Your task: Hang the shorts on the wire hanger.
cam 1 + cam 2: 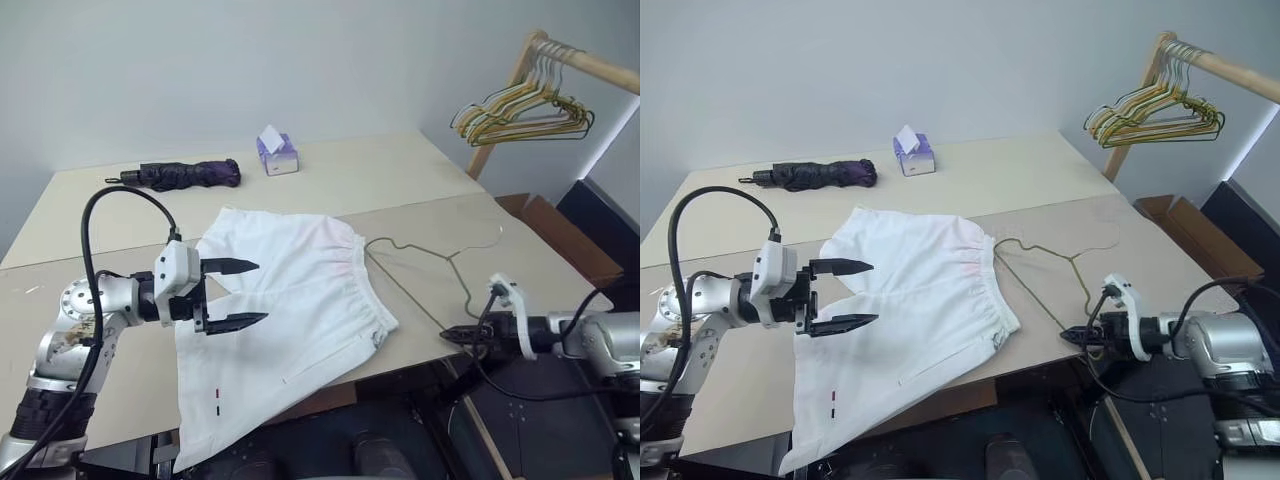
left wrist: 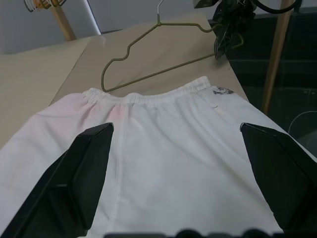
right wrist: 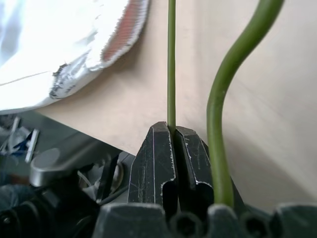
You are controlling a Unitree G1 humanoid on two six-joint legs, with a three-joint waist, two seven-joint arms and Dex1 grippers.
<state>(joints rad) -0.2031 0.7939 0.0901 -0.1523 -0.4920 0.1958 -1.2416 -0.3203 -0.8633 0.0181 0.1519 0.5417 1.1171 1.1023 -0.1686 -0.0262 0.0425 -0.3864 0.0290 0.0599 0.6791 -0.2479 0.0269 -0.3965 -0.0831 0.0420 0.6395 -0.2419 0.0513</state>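
On the beige surface (image 1: 420, 175) the shorts (image 1: 290, 300) lie spread flat near the front edge, their elastic waistband turned to the right and one leg hanging over the near edge, with small red and dark marks near that hem. Just right of the waistband lies the wire hanger (image 1: 430, 268), flat on the surface, its hook pointing toward the far right and its near corner reaching the front edge.

The left pincer (image 1: 238, 295) hovers over the left part of the shorts, pointing right, its two black fingers (image 2: 86, 168) spread wide apart with nothing between them; in the left wrist view the white cloth stretches out beyond them up to the waistband.

The right pincer (image 1: 448, 334) sits at the front edge of the surface, to the right of the shorts, pointing left. Its fingers are pressed together on the thin wire of the hanger, as the right wrist view shows, with a second, curved stretch of wire passing just beside the fingers.

Farther back on the surface lie a folded dark umbrella (image 1: 185, 174) at the left and a purple tissue box (image 1: 277, 154) near the middle. At the far right a wooden rack (image 1: 585, 62) carries several more hangers (image 1: 525, 112).
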